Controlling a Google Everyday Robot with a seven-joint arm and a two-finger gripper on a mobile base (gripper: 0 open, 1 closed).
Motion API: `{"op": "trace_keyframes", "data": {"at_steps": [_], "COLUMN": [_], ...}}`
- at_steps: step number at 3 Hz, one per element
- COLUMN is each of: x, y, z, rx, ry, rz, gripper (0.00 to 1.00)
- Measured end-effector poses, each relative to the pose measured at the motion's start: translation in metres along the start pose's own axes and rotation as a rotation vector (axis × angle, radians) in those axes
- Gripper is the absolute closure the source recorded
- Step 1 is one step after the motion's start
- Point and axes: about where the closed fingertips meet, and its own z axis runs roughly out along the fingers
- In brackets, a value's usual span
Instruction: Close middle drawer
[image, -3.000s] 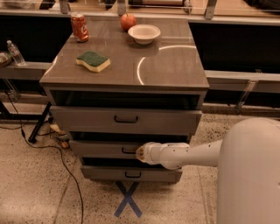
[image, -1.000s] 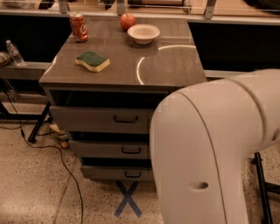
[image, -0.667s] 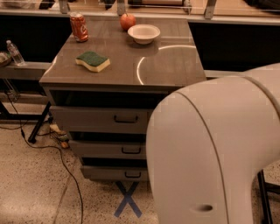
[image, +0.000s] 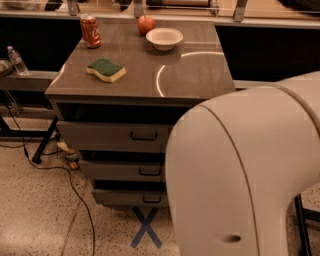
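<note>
The middle drawer (image: 122, 170) is the second of three grey drawers in the cabinet; its flat front with a small black bar handle (image: 149, 172) sits about in line with the other fronts. The top drawer (image: 112, 135) is above it and the lowest drawer (image: 125, 198) below. My arm's large white shell (image: 240, 175) fills the right of the view and hides the right part of all three drawers. The gripper is not in view.
On the cabinet top (image: 190, 75) lie a green-and-yellow sponge (image: 105, 69), a red can (image: 90, 30), an apple (image: 145, 24) and a white bowl (image: 164, 38). A blue X (image: 146, 228) marks the speckled floor in front. Cables (image: 75, 195) run at the left, beside a water bottle (image: 16, 60).
Three seconds ago the gripper was at the middle drawer's handle. Since then the arm has swung up in front of the camera, and its shell now covers the right of the view.
</note>
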Motion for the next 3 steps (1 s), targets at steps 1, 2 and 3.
{"op": "trace_keyframes", "data": {"at_steps": [1,2,3], "x": [0.037,0.071,0.099], "y": [-0.020,-0.052,-0.054], "z": [-0.027,-0.074,-0.091], "rx": [0.069,0.182,0.199], "ry": [0.111,0.232,0.289], "rz": [-0.009,-0.025,-0.006], "gripper": [1.00,1.00,1.00]}}
